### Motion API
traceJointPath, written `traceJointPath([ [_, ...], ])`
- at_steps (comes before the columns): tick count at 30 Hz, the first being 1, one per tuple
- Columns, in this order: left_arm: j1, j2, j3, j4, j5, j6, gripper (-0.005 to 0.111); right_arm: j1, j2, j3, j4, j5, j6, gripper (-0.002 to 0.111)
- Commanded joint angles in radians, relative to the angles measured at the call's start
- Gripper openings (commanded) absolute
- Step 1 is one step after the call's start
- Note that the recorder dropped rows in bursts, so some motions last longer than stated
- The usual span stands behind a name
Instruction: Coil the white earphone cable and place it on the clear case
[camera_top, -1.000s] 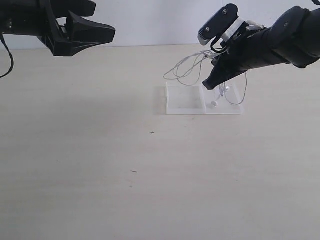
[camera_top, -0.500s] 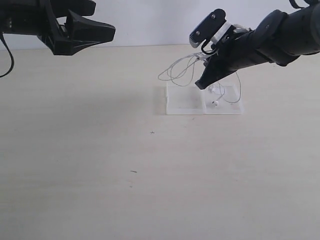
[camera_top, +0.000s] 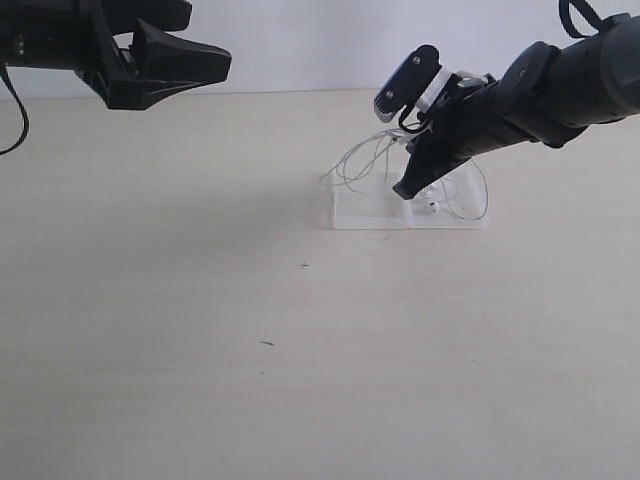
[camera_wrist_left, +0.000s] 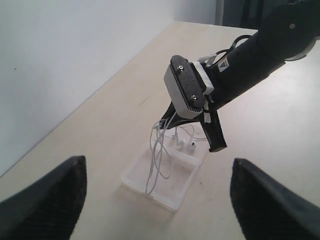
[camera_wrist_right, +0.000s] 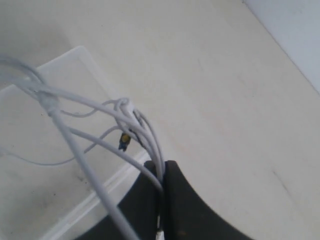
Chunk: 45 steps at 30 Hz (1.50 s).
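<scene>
The white earphone cable (camera_top: 356, 160) hangs in loose loops from my right gripper (camera_top: 406, 189), which is shut on a bunch of its strands (camera_wrist_right: 150, 145). The gripper's tip is low over the middle of the clear case (camera_top: 365, 214). Loops drape over the case's left half and past its left edge, and more wire trails over the right half. An earbud (camera_top: 433, 207) rests on the case beside the tip. The left wrist view shows the cable (camera_wrist_left: 159, 155) dropping into the case (camera_wrist_left: 172, 192). My left gripper (camera_top: 207, 42) hovers open and empty, high at the far left.
The case lies on a pale wooden table (camera_top: 300, 330) near the white back wall (camera_top: 300, 40). The cable's small gold-tipped plug (camera_wrist_right: 123, 140) dangles among the strands above the case rim (camera_wrist_right: 70, 56).
My right gripper has moved down and to the left with the cable, lowering the loops onto the case. The left arm has not moved.
</scene>
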Motion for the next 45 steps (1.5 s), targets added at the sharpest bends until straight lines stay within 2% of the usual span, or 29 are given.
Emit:
traceJointPath([
  [1,0.002,-0.004,0.003,-0.022,0.001,0.001,0.075,-0.003,-0.001,-0.008,-0.007,-0.031,-0.02,0.0],
  [15,0.002,-0.004,0.003,-0.028,0.001,0.023,0.075,-0.003,-0.001,-0.008,-0.008,-0.036,-0.057,0.0],
  [26,0.002,-0.004,0.003,-0.028,0.001,0.042,0.075,-0.019,-0.001,-0.008,-0.078,-0.036,-0.073,0.0],
  [31,0.002,-0.004,0.003,-0.028,0.001,0.044,0.075,-0.047,-0.001,-0.008,-0.078,-0.016,-0.073,0.0],
  [45,0.002,-0.004,0.003,-0.035,0.001,0.045,0.075,-0.049,0.02,-0.008,-0.074,0.058,-0.069,0.0],
])
